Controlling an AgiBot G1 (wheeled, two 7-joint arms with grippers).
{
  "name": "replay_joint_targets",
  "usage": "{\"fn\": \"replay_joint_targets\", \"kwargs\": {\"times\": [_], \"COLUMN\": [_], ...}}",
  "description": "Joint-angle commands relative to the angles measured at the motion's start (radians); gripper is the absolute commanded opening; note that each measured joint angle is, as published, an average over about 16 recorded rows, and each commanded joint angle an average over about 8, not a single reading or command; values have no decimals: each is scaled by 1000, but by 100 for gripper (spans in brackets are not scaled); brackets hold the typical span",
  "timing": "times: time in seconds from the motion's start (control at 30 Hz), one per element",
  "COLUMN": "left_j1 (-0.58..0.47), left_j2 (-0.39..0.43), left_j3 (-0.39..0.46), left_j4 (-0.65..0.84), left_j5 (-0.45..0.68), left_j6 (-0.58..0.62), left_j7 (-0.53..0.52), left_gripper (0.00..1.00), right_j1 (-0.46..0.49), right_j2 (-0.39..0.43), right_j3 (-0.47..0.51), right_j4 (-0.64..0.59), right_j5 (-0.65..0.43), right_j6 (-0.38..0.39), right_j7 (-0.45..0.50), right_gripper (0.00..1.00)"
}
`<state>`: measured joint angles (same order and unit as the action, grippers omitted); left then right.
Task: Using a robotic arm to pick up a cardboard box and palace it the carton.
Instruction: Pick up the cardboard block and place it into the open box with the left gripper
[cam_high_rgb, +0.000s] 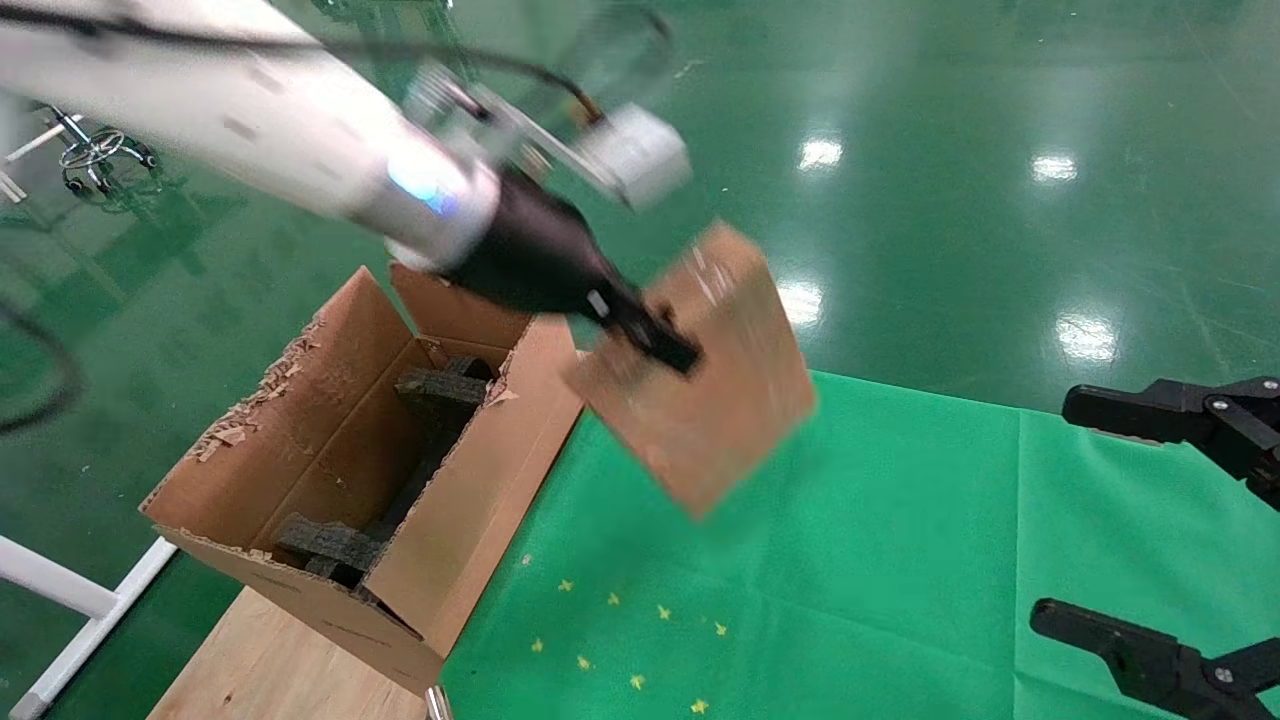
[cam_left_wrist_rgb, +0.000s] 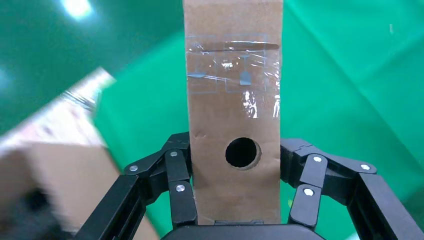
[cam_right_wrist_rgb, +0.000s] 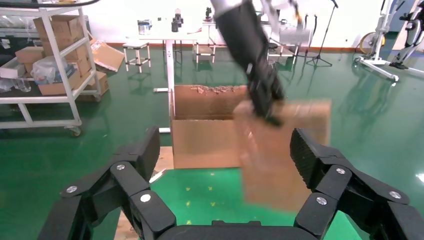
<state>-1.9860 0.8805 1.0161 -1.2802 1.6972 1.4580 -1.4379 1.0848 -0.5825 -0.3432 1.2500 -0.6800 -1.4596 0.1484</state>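
Over on the left, the carton (cam_high_rgb: 380, 480) stands open beside the green table (cam_high_rgb: 900, 560), its flap edges torn ragged and black foam blocks (cam_high_rgb: 440, 395) sitting down inside it. Moving right, the robotic arm (cam_high_rgb: 300, 130), the left one, reaches out over the carton's far corner, and the left gripper (cam_left_wrist_rgb: 235, 200) is pinching the cardboard box (cam_high_rgb: 700, 380) from both sides, close to the end with the round black hole (cam_left_wrist_rgb: 243, 152). The box hangs in the air, tilted, above the table edge just beside the carton, not yet over the opening.

It looks light and fairly stiff to me, though the shiny clear tape (cam_left_wrist_rgb: 235, 75) could make it slippery, so I'd judge the broad faces near one end the sensible place to hold, as now.

Far right, the right gripper (cam_right_wrist_rgb: 225, 185) sits parked over the table, its black fingers spread wide with nothing between them.

The box's far end is cut off in the left wrist view, motion smears its outline from the head, and I cannot see the carton's floor.
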Motion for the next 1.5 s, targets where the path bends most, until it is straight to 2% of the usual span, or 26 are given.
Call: {"fn": "replay_joint_targets", "kwargs": {"times": [0.03,0.23,0.47,0.73,1.0,1.5], "left_j1": [-21,-101,-192,-158,-91,-5], "left_j2": [-46,-160,-254,-277,-222,-102], "left_j3": [-30,-85,-91,-31,16,68], "left_j4": [5,121,302,520,726,962], "left_j5": [-16,-20,52,153,218,309], "left_j6": [-22,-30,-8,-23,-99,-239], "left_j7": [50,220,456,650,708,674], "left_gripper": [0,0,0,0,0,0], "right_j1": [0,0,0,0,0,0], "right_j2": [0,0,0,0,0,0], "right_j3": [0,0,0,0,0,0], "right_j4": [0,0,0,0,0,0], "right_j5": [0,0,0,0,0,0], "right_j6": [0,0,0,0,0,0], "right_j7": [0,0,0,0,0,0], "right_gripper": [100,100,100,100,100,100]}}
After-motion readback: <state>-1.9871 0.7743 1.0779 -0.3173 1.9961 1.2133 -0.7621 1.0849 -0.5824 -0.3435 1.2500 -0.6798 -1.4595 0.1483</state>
